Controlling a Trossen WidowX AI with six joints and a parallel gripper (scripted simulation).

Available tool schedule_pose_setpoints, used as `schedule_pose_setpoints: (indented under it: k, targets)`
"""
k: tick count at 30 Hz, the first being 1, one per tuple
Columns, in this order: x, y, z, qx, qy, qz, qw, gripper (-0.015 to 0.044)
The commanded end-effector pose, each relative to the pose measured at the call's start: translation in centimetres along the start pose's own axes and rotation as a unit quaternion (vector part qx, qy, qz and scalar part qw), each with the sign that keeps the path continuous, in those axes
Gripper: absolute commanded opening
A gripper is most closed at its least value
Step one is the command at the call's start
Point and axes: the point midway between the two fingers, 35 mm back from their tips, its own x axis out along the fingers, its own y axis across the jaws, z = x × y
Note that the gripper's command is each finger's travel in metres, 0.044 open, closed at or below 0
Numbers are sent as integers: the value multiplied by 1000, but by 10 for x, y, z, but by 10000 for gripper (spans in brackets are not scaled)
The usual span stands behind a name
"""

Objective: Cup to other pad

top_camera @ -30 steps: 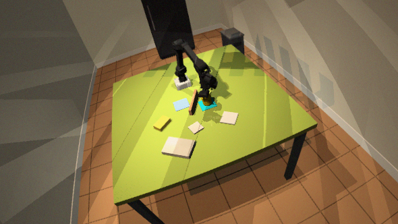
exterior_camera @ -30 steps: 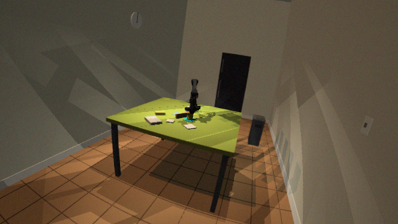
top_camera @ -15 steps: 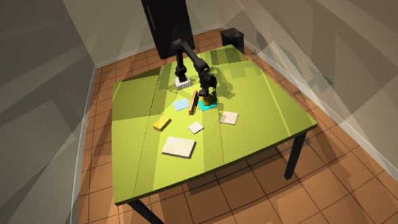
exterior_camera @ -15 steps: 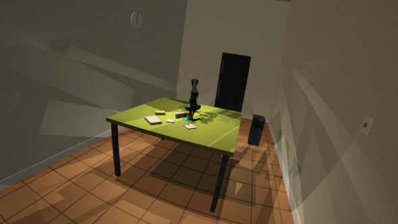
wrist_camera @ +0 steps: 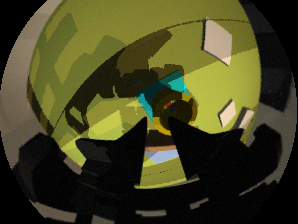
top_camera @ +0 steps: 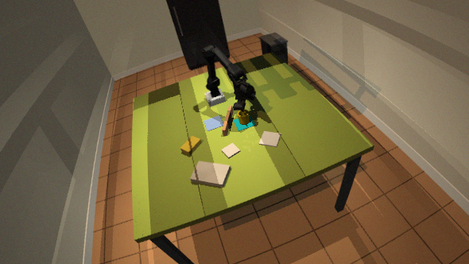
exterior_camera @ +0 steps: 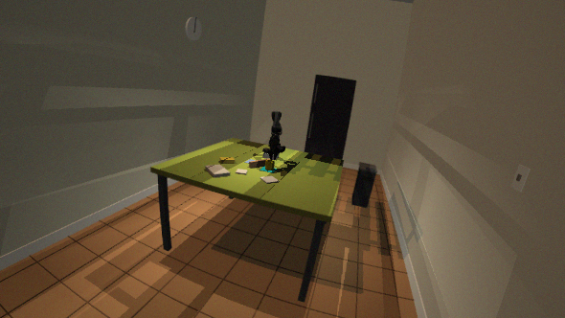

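Note:
The yellow cup (top_camera: 243, 118) (exterior_camera: 269, 165) (wrist_camera: 182, 112) stands upright on the teal pad (top_camera: 240, 126) (wrist_camera: 175, 80). Several small coloured marbles (wrist_camera: 170, 106) show inside it. The blue pad (top_camera: 213, 123) (wrist_camera: 165, 156) lies bare on the other side of the low orange-brown wall (top_camera: 227, 121) (exterior_camera: 259, 164) (wrist_camera: 157, 148). My gripper (top_camera: 240, 108) (wrist_camera: 159, 119) is open, its fingertips apart with nothing held between them. It is just above the cup, near the rim on the wall's side; one fingertip overlaps the cup in the wrist view. Whether it touches the cup cannot be told.
A yellow block (top_camera: 191, 145) (exterior_camera: 227, 160) lies beyond the blue pad. A thick beige slab (top_camera: 211, 173) (exterior_camera: 217, 170), a small beige tile (top_camera: 230, 150) (exterior_camera: 241, 171) and a larger tile (top_camera: 270, 138) (exterior_camera: 269, 179) (wrist_camera: 218, 42) lie on the green table (top_camera: 318, 131).

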Motion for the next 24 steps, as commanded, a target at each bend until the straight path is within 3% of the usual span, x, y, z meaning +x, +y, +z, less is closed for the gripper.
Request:
schedule_pose_setpoints:
  k: [1,9,20,24]
  targets:
    - [-9,-1,1,3,-2,-4,1000,147]
    - [-18,2,-1,4,-2,-5,1000,147]
    - [-17,2,-1,1,-1,-1,1000,435]
    - [-30,2,0,2,-1,-2,1000,440]
